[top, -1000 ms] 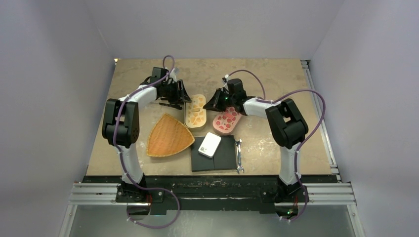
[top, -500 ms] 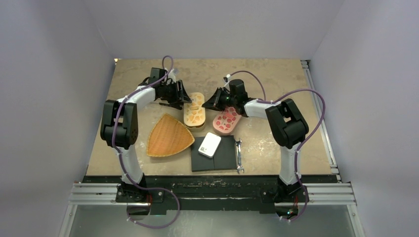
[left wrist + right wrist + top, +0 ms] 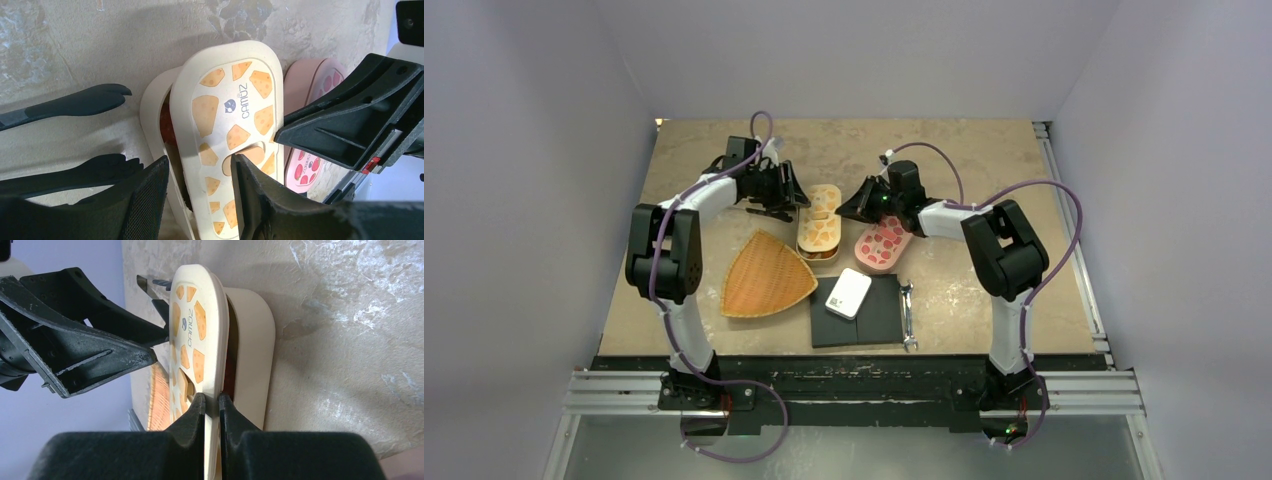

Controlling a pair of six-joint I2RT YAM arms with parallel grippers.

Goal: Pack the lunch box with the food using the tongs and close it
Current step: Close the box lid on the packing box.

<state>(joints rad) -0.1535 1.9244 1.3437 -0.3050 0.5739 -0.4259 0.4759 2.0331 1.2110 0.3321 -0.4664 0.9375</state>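
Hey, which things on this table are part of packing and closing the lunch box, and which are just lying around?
In the job: cheese-print lid, pinched by the right gripper; cream lunch box; food inside it; tongs.
Lying about: pink strawberry box, wicker basket, wrench, white device, black mat.

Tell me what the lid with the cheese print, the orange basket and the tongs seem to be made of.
The lid is probably plastic: smooth, matte, rounded moulded rim, printed pattern. The basket looks woven, maybe bamboo or wicker: fine ribs fan across it. The tongs have matte black tips, plastic or silicone perhaps; their arms I cannot judge.
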